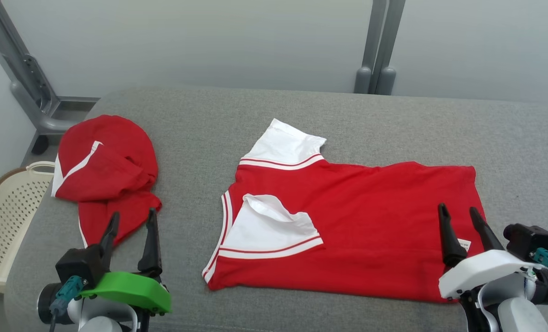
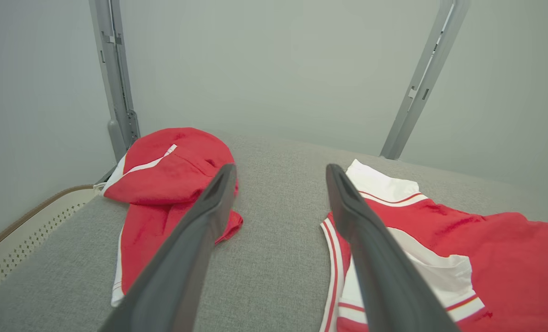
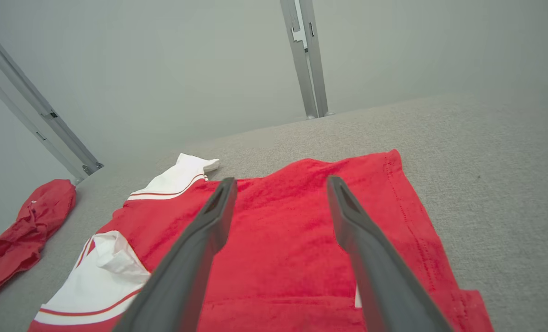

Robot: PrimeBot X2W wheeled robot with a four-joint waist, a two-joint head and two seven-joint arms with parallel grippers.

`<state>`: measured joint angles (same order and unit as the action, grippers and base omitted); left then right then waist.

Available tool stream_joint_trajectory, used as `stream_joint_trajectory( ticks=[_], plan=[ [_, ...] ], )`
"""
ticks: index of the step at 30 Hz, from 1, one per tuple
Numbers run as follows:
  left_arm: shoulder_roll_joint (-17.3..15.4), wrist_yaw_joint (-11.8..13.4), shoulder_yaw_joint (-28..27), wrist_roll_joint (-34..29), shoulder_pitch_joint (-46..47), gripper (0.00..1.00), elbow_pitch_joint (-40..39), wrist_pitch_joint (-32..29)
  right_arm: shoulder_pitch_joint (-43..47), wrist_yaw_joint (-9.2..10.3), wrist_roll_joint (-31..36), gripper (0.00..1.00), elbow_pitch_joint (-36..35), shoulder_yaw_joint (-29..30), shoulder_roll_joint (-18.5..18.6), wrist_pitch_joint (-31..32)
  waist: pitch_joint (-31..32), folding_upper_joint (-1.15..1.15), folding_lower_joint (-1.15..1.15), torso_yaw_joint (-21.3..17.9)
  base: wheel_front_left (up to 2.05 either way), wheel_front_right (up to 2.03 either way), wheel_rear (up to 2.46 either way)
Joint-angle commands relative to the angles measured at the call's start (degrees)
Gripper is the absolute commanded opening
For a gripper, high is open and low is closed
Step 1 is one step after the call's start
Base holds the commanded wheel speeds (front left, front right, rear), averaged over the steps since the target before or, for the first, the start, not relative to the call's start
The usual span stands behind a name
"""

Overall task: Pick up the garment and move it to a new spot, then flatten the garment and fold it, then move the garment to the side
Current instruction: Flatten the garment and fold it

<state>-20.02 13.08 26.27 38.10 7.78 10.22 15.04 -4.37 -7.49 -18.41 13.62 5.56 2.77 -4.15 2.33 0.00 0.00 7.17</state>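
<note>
At the far left, off the table's edge and lower than it, stands a cream perforated basket point(image 1: 6, 221). Just right of it, on the grey fabric-covered table point(image 1: 301, 115), lies a crumpled red garment point(image 1: 108, 170) with white trim, bunched in a heap with its near end trailing towards the robot. The left gripper point(image 1: 133, 214) sits at the near left, its two dark fingers spread wide with nothing between them. In the head view they point up over the trailing end of that heap; in the left wrist view bare grey cloth shows in the gap, the heap to one side and the shirt to the other. Whether the tips touch anything cannot be told.

In the middle of the table, well apart from the heap, the red T-shirt point(image 1: 356, 216) is spread out sideways, neck to the left and hem to the right. Its striped neck trim point(image 1: 225, 221) marks the left end; one white sleeve point(image 1: 285, 145) sticks out on the far side, while the other white sleeve point(image 1: 269, 226) lies folded over the red body, a little rumpled.

At the near right, the right gripper point(image 1: 457, 208) stands over the hem end — jaws wide apart, holding nothing, red cloth visible between the fingers in the right wrist view. A small white label point(image 1: 463, 243) shows just beside them.

Beyond the far edge rise grey metal posts point(image 1: 380, 46) against a pale wall point(image 1: 209, 41).
</note>
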Motion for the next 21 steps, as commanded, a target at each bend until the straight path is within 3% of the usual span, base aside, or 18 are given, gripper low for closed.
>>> stream_joint_trajectory(
  ticks=[1, 4, 12, 21],
  plan=[
    [0.45, -0.49, -1.04, -0.99, -1.03, 1.0, 0.51, 0.17, -0.57, 0.0, 0.89, 1.0, 0.1, -0.67, 0.25, -1.39, 0.64, 0.0, 0.0, 0.56, 0.0, 0.0, 0.0],
    [0.84, -0.9, -1.77, -1.65, -1.39, 1.0, 1.19, 0.18, -0.4, 0.0, 1.96, 1.0, 0.04, -2.07, 0.2, -2.65, 0.94, 0.0, 0.0, 0.73, 0.0, 0.0, 0.0],
    [-0.25, -5.43, 2.11, -3.02, 1.59, 1.0, 6.82, -2.14, 1.9, 0.0, 4.99, 1.0, -0.52, -5.79, 0.23, -3.99, 1.44, 0.0, 0.0, 0.42, 0.0, 0.0, 0.0],
    [0.8, -4.02, -0.32, -2.16, 0.25, 1.0, 8.99, -0.53, 2.88, 0.0, 7.39, 1.0, 0.56, -6.67, 0.22, -5.26, 1.25, 0.0, 0.0, -2.13, 0.0, 0.0, 0.0]
  ],
)
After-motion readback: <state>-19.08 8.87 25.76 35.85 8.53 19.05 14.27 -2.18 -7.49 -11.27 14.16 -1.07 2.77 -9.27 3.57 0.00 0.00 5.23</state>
